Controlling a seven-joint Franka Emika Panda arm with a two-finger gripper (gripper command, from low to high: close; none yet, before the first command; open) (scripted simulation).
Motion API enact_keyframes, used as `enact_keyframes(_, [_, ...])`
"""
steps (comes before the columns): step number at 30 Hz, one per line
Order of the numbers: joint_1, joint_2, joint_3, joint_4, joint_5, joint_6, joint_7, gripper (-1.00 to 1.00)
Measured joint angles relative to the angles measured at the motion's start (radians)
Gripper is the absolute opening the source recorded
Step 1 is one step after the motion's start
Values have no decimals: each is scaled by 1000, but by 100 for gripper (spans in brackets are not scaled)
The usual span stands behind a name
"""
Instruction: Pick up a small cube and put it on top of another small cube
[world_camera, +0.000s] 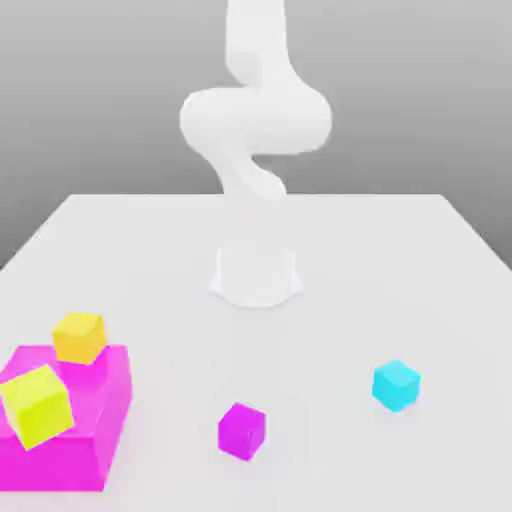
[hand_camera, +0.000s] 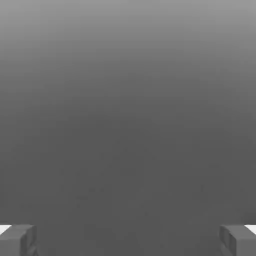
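Gripper: gripper (hand_camera: 128, 240) seen from the hand view, fingertips (hand_camera: 17, 239) spread wide apart at opposite edges, nothing between them, grey background beyond.
Arm: white arm (world_camera: 255, 115) rises from its base (world_camera: 256, 275) at the table's middle, in the exterior view.
Cyan cube: small cyan cube (world_camera: 396, 385) rests on the white table (world_camera: 350, 260), toward the exterior view's right, apart from other items.
Magenta cube: small magenta cube (world_camera: 241, 431) sits on the table, near the front, well apart from the cyan one.
Block: large magenta block (world_camera: 90, 440) at the exterior view's left, carrying an orange cube (world_camera: 79, 337) and a yellow cube (world_camera: 37, 405).
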Motion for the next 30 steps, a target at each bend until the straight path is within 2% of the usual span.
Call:
enact_keyframes(12, [199, 450, 135, -282, 73, 303, -57, 0])
enact_keyframes(16, [245, 596, 195, -374, 53, 402, -43, 0])
enact_keyframes(19, [288, 706, 224, -443, -10, 476, 0, 0])
enact_keyframes(21, [313, 781, 208, -460, -76, 529, 46, 0])
enact_keyframes(24, [372, 890, 131, -447, -163, 614, 110, 0])
enact_keyframes(27, [446, 999, 47, -426, -209, 702, 146, 0])
enact_keyframes(28, [457, 1017, 35, -423, -214, 717, 150, -100])
enact_keyframes(30, [457, 1017, 35, -423, -214, 717, 150, -100])
